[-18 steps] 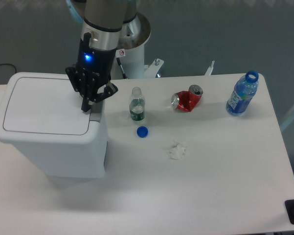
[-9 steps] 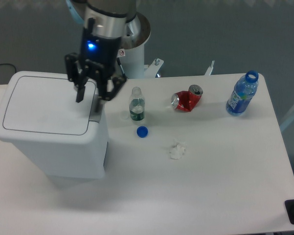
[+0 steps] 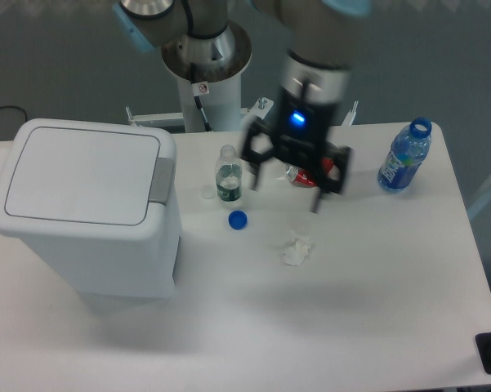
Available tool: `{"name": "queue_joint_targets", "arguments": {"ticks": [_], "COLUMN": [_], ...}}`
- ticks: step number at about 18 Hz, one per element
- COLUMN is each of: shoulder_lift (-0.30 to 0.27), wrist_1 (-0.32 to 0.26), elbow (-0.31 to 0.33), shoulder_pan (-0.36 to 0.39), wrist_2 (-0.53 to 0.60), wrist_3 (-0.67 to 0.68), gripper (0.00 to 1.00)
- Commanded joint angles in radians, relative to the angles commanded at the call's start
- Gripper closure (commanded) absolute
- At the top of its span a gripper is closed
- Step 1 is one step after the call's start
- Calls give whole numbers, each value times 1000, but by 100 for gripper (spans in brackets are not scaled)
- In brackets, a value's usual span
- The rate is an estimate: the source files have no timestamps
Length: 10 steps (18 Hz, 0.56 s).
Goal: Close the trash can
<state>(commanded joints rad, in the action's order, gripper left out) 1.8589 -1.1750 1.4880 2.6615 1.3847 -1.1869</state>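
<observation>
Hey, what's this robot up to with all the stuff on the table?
The arm's job is to shut the trash can, and its lid now lies flat and closed. The gripper is open, holds nothing, and hangs over the middle of the table, away from the bin. Around it lie a small clear bottle, a blue cap, a crushed red can partly hidden behind the gripper, a crumpled bit of paper and a blue water bottle, all untouched.

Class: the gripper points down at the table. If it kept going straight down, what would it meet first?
Probably the crushed red can or bare table beside it; the open gripper hangs over that spot, but depth is unclear from one view.
</observation>
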Motion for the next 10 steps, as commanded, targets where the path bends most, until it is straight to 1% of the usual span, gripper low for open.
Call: {"name": "queue_joint_targets", "arguments": {"ticks": [2, 4, 6, 8, 10], "shoulder_lift": [64, 146, 203, 217, 220], "wrist_1": [0, -3, -20, -18, -11], "elbow": [-12, -79, -139, -150, -144], "shoulder_pan": [8, 37, 38, 35, 34], "wrist_2": [66, 112, 135, 175, 183], "wrist_3": [-84, -146, -180, -200, -209], "gripper": [0, 0, 0, 0, 0]}}
